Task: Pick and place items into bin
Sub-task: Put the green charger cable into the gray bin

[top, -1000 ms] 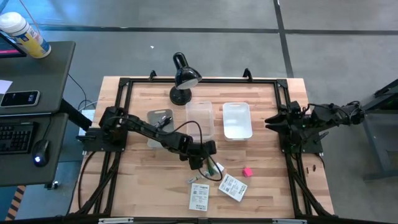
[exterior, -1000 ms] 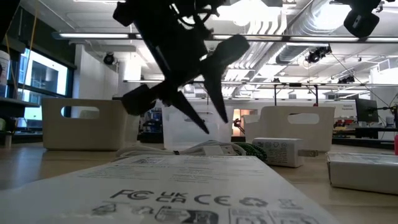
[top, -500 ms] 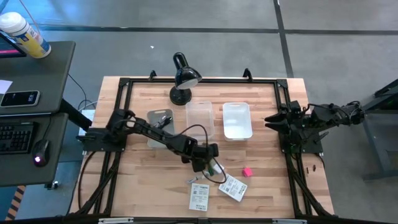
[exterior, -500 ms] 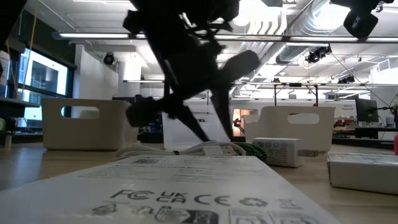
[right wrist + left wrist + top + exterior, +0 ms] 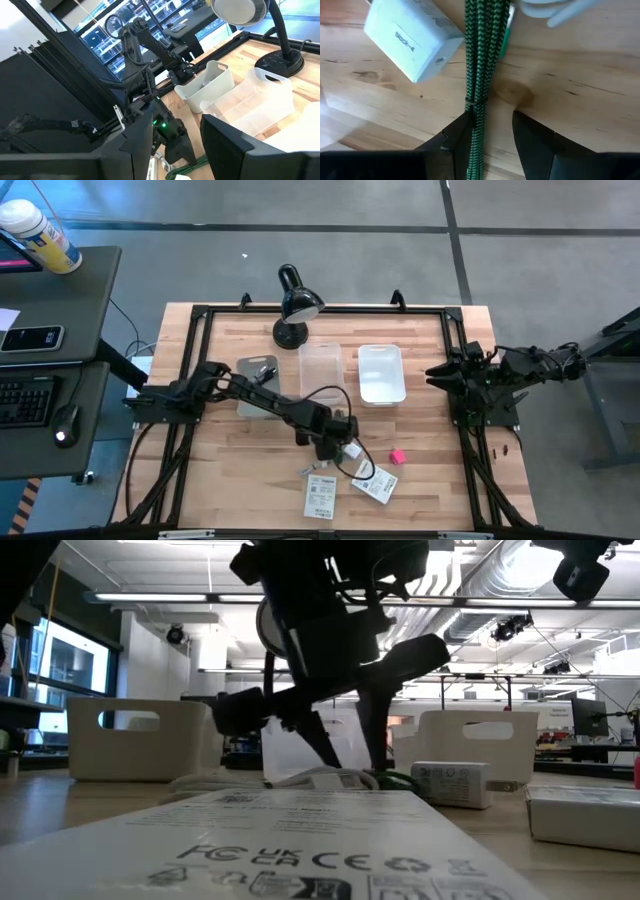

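Note:
A green braided cord bundle (image 5: 479, 65) lies on the wooden table beside a small white block (image 5: 412, 37) and a white cord (image 5: 555, 7). My left gripper (image 5: 492, 131) is open and points steeply down over this heap (image 5: 345, 450). The green bundle runs between its fingers, close along one finger (image 5: 462, 134). Two white printed packets (image 5: 319, 495) (image 5: 375, 483) lie flat near the front edge, and a tiny pink cube (image 5: 397, 456) sits to their right. My right gripper (image 5: 175, 135) waits open at the table's right edge (image 5: 435, 373). My left gripper's fingers stand on either side of the green cord bundle (image 5: 476, 112), coming from above and lying across it. The bundle lies flat on the table against the inner side of one finger; whether that finger touches it I cannot tell.
A grey bin (image 5: 257, 385), a clear bin (image 5: 321, 370) and a white bin (image 5: 381, 373) stand in a row behind the heap. The black desk lamp (image 5: 293, 305) stands at the far edge. Bare wood lies left of the packets.
My left gripper has moved toward the table's near edge and sunk down onto the cord heap, tipping to point more steeply down. Its fingers have kept the same gap. The cords and packets have stayed in place.

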### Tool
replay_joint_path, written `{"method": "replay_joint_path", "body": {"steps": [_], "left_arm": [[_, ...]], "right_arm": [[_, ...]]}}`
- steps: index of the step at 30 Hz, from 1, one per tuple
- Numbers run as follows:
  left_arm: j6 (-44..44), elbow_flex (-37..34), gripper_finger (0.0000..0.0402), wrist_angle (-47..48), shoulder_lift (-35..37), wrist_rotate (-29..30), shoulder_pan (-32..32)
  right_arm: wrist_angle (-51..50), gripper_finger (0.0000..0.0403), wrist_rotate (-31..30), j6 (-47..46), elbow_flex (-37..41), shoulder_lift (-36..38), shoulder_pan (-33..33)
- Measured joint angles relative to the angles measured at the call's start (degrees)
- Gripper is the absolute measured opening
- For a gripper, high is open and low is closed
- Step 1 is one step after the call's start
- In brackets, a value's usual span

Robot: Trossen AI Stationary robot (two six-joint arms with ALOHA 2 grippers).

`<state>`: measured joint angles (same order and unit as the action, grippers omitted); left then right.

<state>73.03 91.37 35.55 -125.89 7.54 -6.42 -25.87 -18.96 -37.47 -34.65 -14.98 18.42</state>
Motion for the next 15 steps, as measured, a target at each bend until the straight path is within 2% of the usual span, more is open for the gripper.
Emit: {"method": "replay_joint_path", "body": {"steps": [15], "left_arm": [[0.91, 1.68, 0.0129, -1.2, -0.26, 0.11, 0.07]], "right_arm": [[-0.04, 0.0155, 0.02, 0.28, 0.0, 0.0, -0.01]]}}
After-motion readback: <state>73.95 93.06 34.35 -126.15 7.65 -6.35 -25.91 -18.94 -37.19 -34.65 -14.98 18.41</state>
